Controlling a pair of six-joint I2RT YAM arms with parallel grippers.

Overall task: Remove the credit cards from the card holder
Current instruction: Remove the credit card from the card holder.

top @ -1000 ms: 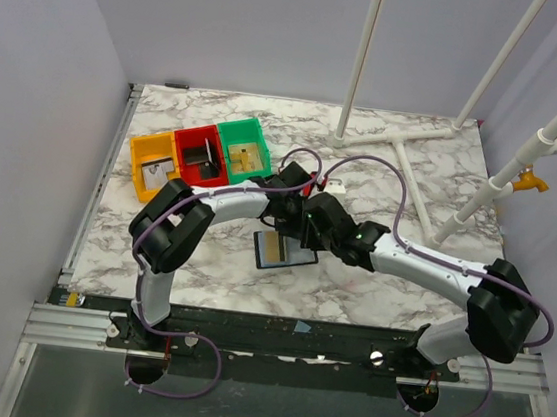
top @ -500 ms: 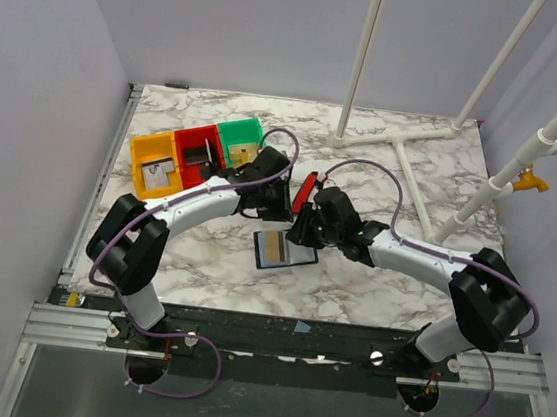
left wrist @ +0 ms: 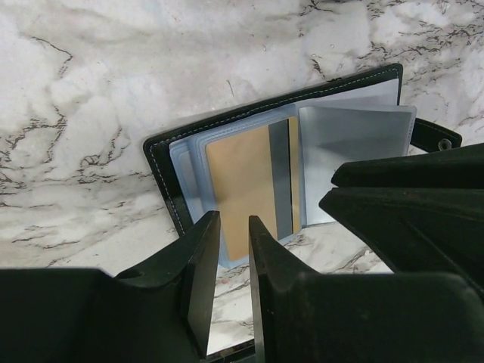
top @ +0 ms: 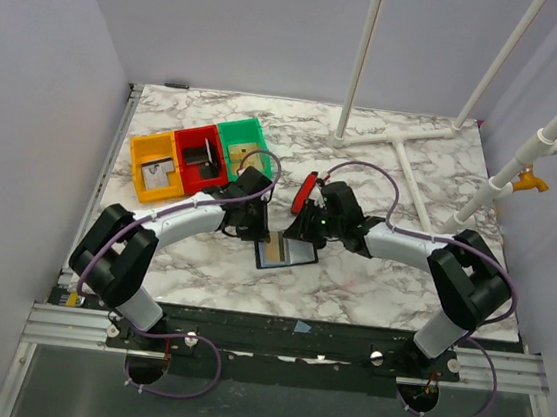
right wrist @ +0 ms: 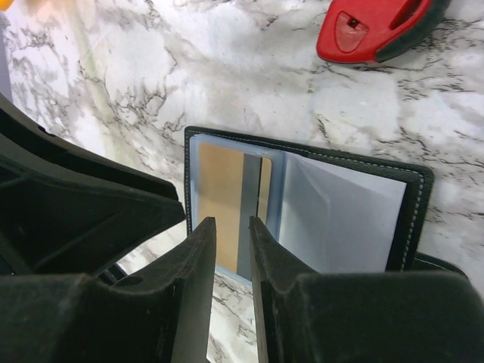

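Top external view has both arms bent inward over the card holder (top: 296, 255), which lies open on the marble table (top: 391, 282) near the front edge, with the red-and-black tool (top: 307, 187) just behind it and three bins (top: 201, 156) off to the left; the left gripper (top: 254, 228) hangs at the holder's left edge and the right gripper (top: 297, 228) at its far edge. From the left wrist, one tan-gold credit card (left wrist: 242, 189) sits tucked in a bluish-grey pocket; whether more lie under it I cannot tell. The fingers (left wrist: 203, 257) of the left gripper are drawn close with only a narrow slit between them, holding nothing, poised just over the card's near edge; the right gripper (right wrist: 227, 223) looks much the same, slit-narrow and bare, above the same card. I'd judge this the approach to the first pull: no card is out yet. Next, one gripper needs to pin a black leaf flat while the other nips the card's exposed edge and slides it along the pocket's opening; the clear sleeve looks flimsy and may lift with it.
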